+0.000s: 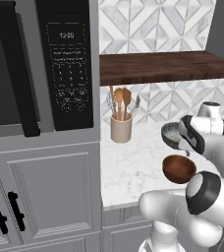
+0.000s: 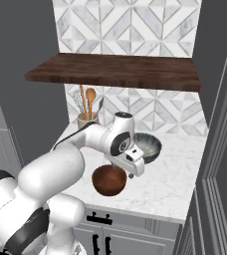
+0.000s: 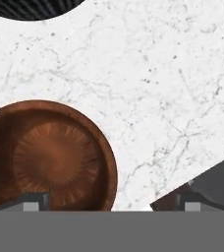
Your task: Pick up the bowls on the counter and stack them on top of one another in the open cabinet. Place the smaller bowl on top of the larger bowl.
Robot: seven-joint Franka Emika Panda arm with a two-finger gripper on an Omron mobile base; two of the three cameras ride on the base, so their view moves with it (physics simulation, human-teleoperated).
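Note:
The smaller bowl (image 2: 108, 182), glossy reddish-brown, sits upright on the white marble counter (image 2: 170, 184) near its front edge. Behind it stands the larger bowl (image 2: 149, 146), grey-blue with a pale speckled inside. My gripper (image 2: 128, 173) hangs open just above the small bowl's right rim. In the hand view the smaller bowl (image 3: 50, 157) fills the lower left; one fingertip (image 3: 35, 199) is over its inside and the other is outside it over the counter (image 3: 158, 98). The larger bowl (image 3: 30, 9) shows as a dark ribbed edge at the top. The open cabinet (image 2: 120, 72) is a dark wood shelf above, bare.
A beige utensil holder (image 1: 121, 129) with wooden spoons stands at the back left of the counter (image 1: 128, 167). A microwave with a black panel (image 1: 67, 64) and grey cabinet doors (image 1: 45, 192) rise on the left. A dark wall (image 2: 220, 124) closes the right side.

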